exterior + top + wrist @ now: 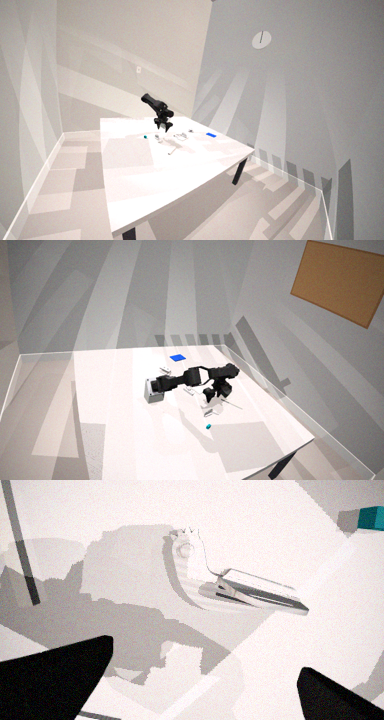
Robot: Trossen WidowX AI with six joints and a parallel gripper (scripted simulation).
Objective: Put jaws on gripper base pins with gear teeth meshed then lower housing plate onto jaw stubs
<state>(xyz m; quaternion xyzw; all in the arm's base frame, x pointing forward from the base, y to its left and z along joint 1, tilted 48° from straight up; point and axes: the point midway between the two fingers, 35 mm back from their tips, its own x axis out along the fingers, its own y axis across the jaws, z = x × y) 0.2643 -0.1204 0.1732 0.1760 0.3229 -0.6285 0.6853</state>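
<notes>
A pale jaw (208,412) (157,137) (195,572) lies on the table, its toothed, holed end and long finger plate showing in the wrist view. My gripper (214,398) (162,130) (205,661) is open and empty, above the table near this jaw. A second pale part (188,390) (184,134), which looks like the other jaw, lies beside a flat pale plate (198,390), partly behind the arm in the top view. Another small pale part (165,370) (191,130) lies farther off, perhaps the gripper base. The pins are too small to make out.
A teal block (208,426) (145,136) (371,519) lies near the first jaw. A thin grey rod (231,404) (171,151) (20,545) lies on the jaw's other side. A blue flat square (177,357) (210,135) lies beyond the pale parts.
</notes>
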